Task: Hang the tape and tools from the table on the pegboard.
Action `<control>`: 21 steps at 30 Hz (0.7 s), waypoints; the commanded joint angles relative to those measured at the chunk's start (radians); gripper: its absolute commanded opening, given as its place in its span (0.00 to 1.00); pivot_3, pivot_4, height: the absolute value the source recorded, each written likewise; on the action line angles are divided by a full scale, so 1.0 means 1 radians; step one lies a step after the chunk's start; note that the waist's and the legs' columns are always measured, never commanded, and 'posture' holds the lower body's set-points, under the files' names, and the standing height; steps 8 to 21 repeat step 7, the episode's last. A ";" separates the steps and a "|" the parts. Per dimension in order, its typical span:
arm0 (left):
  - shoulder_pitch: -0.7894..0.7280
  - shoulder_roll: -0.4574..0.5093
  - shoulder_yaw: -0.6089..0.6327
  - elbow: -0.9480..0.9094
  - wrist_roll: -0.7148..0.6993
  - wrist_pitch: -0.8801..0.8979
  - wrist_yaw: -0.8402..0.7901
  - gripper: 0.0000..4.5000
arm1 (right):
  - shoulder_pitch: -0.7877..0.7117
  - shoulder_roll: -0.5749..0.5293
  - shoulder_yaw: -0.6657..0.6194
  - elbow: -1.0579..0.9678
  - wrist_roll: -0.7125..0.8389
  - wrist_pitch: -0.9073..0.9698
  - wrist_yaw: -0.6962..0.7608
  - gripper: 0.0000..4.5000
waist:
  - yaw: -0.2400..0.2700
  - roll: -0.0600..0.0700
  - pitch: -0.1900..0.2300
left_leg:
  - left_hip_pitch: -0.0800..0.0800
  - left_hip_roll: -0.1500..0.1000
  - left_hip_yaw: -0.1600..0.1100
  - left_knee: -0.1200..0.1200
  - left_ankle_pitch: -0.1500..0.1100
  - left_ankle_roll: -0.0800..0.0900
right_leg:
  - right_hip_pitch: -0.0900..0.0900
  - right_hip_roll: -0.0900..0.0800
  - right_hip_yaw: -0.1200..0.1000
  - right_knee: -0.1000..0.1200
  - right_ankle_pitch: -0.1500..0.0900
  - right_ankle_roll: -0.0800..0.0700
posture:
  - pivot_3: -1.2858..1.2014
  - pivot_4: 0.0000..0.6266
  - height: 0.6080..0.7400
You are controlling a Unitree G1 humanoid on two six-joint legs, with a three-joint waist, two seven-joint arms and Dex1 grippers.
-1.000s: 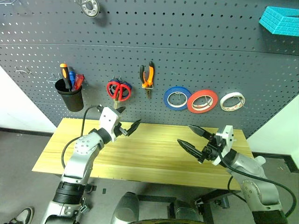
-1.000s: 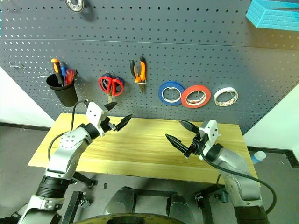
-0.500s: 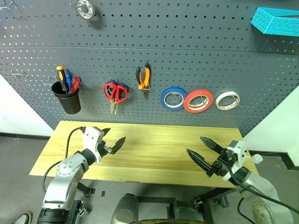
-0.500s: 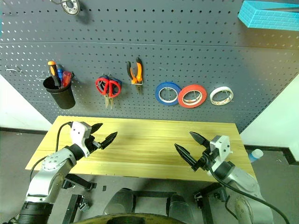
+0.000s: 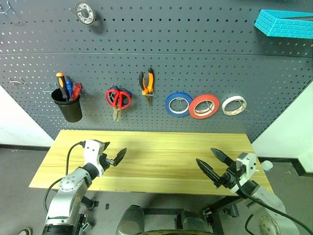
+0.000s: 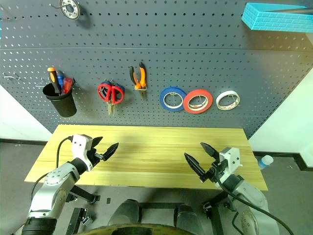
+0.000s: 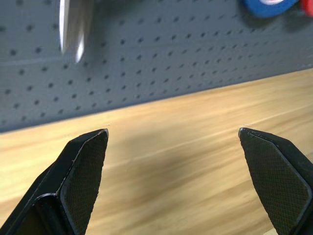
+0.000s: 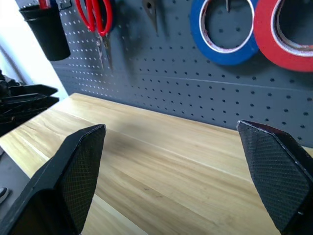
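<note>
Pegboard [image 5: 205,44] stands behind the far edge of the tabletop [image 5: 161,161], and everything the job names hangs on it. Red tape [image 5: 204,106] sits on a hook between a blue roll [image 5: 178,104] and a white roll [image 5: 234,105]; it overlaps the blue roll's edge and hangs just apart from the white one. These three rolls hang above the right half of the far edge. Pliers [image 5: 147,82] with orange-and-black handles hang nose down above the middle of the far edge. Scissors [image 5: 117,99] with red loops hang blades down beside them, with a blue-looped pair tucked behind. Above the far left corner, a black cup [image 5: 69,105] is hooked on the board, and an orange-and-black screwdriver [image 5: 61,84] stands in it among other handles. A metal ring [image 5: 83,10] hangs high on the board, and a turquoise block [image 5: 284,23] sits at its upper right.

Nothing lies on the wood itself. The left gripper [image 5: 112,157] hangs over the left part of the tabletop, toward the near edge, its jaws spread wide with nothing between them. The right gripper [image 5: 213,165] hangs over the near right corner, jaws likewise fully apart and empty, pointing toward the board. In the right wrist view the fingers [image 8: 78,171] frame bare wood, with the scissors, blue roll and red tape beyond.
</note>
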 commanded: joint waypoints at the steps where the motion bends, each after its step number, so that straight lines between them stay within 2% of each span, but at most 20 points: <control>1: -0.034 -0.003 0.010 -0.008 0.000 -0.009 0.003 0.99 | -0.026 0.001 0.010 0.000 -0.023 -0.023 -0.004 1.00 | 0.001 0.000 -0.001 | 0.000 0.000 0.000 0.000 0.000 0.000 | 0.000 0.000 0.000 0.000 0.000 0.000 | 0.67 0.00 0.52; 21: -0.057 -0.001 0.011 0.021 0.005 0.000 0.004 0.99 | -0.020 -0.003 -0.001 0.000 -0.020 -0.022 0.006 1.00 | 0.003 0.000 -0.004 | 0.000 0.000 0.000 0.000 0.000 0.000 | 0.000 0.000 0.000 0.000 0.000 0.000 | 0.67 0.00 0.52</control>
